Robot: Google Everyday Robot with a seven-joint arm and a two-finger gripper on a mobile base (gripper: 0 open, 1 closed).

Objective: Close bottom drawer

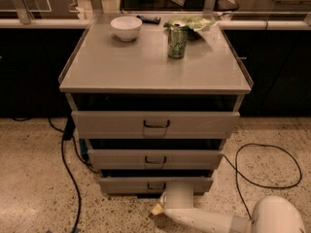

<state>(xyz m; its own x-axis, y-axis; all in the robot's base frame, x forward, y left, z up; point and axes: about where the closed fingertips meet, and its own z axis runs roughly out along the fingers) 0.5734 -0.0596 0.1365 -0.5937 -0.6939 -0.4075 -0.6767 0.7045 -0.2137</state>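
Observation:
The bottom drawer (pixel 126 185) is the lowest of three grey-beige drawers and has a small dark pull handle (pixel 155 186). Its low front panel sits just in front of the cabinet, slightly behind the middle drawer's front. My gripper (pixel 178 194), on the end of the white arm (pixel 214 220), comes in low from the bottom right. It is up against the bottom drawer's front, just right of the handle. The gripper's tip shows below the panel.
The middle drawer (pixel 121 158) and top drawer (pixel 112 124) stand partly open above. On the cabinet top (pixel 146 67) are a white bowl (pixel 126 28), a green can (pixel 177 41) and a bag (pixel 192 22). Black cables (pixel 68 169) lie on the speckled floor at left, and another cable (pixel 272 164) lies at right.

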